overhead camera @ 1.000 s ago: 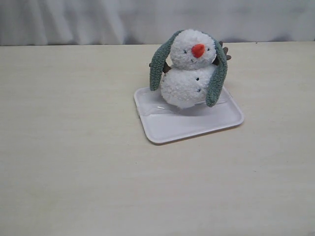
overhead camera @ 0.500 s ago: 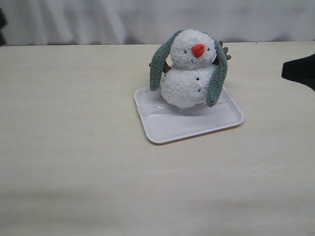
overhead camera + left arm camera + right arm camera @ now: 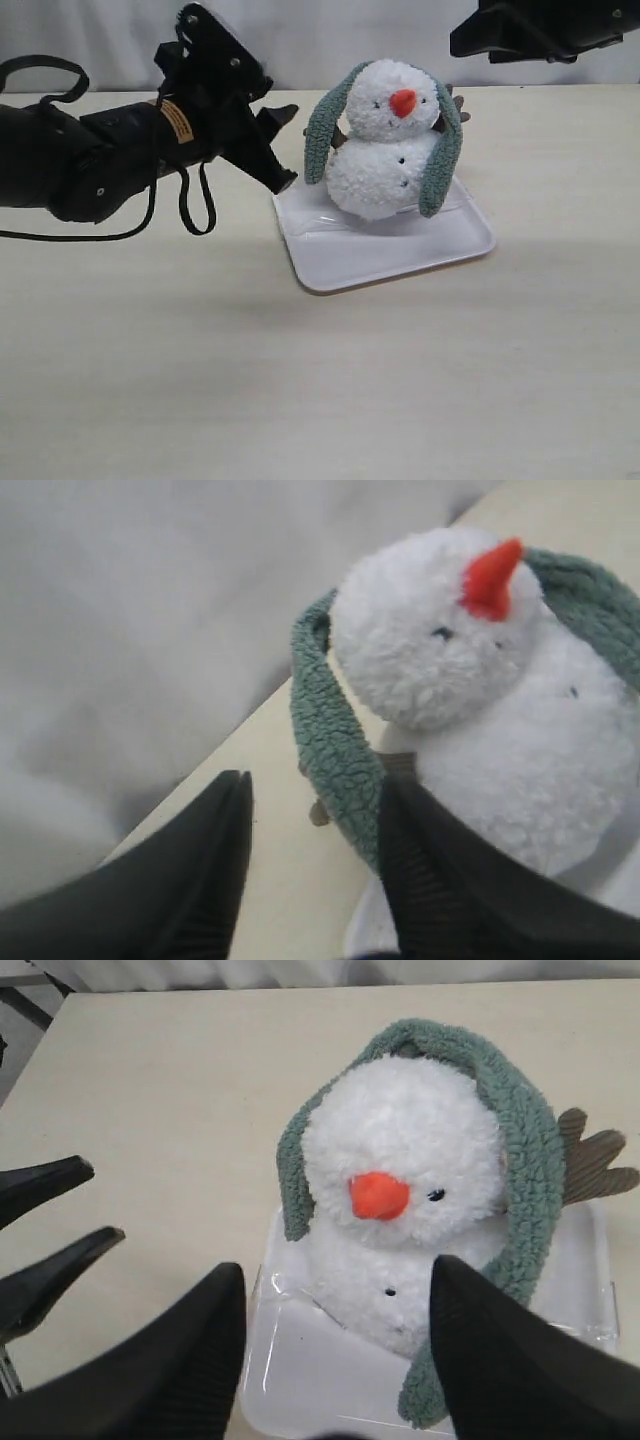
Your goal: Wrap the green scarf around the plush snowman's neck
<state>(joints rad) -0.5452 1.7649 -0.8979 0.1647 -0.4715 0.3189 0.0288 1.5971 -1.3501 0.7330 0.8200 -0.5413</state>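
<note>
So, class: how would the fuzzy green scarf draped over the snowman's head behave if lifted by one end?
Probably floppy: the fuzzy grey-green knit scarf hangs limp down both sides of the fluffy white plush snowman. Likely light, being narrow fabric. Merely draped, it may slide off the round head.

The right arm (image 3: pixel 540 30) is cut off at the exterior view's upper right; the middle of the green scarf (image 3: pixel 320 135) is hidden behind the plush snowman (image 3: pixel 385 165).
</note>
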